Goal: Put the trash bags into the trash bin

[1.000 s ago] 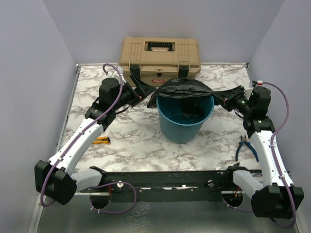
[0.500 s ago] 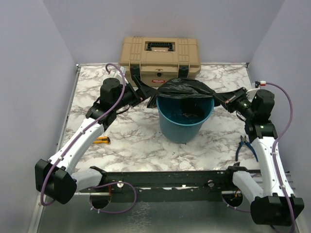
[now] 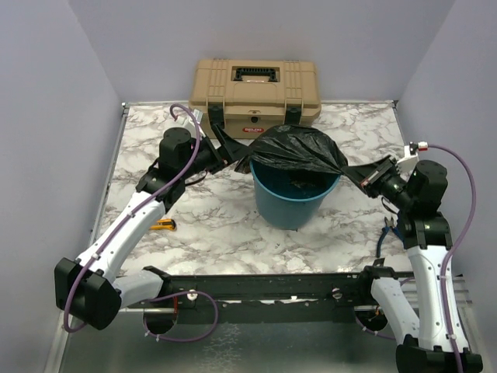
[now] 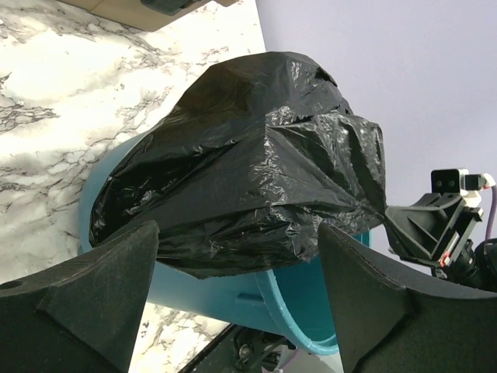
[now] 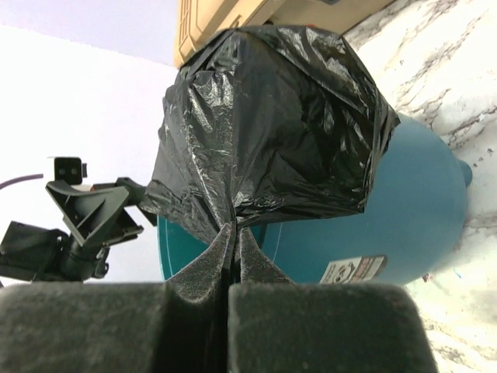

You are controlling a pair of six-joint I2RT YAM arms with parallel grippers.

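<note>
Right gripper point(image 5: 234, 237) is squeezed tight on one corner of the black trash bag point(image 3: 299, 149), which is stretched to a point there. Left gripper point(image 4: 237, 231) has its fingers wide apart, and the bag is in front of them, not pinched. The marble table point(image 3: 217, 225) has a tan toolbox point(image 3: 256, 93) at the back. The teal trash bin point(image 3: 291, 203) stands just in front of it. The bag lies over the back part of the bin's top. Blue pliers point(image 3: 386, 237) lie near the right arm. A small yellow knife point(image 3: 161, 224) lies by the left arm.

Marble table point(image 3: 225, 225): bin point(image 3: 295, 203), toolbox point(image 3: 256, 89), knife point(image 3: 161, 224), pliers point(image 3: 386, 235)
</note>
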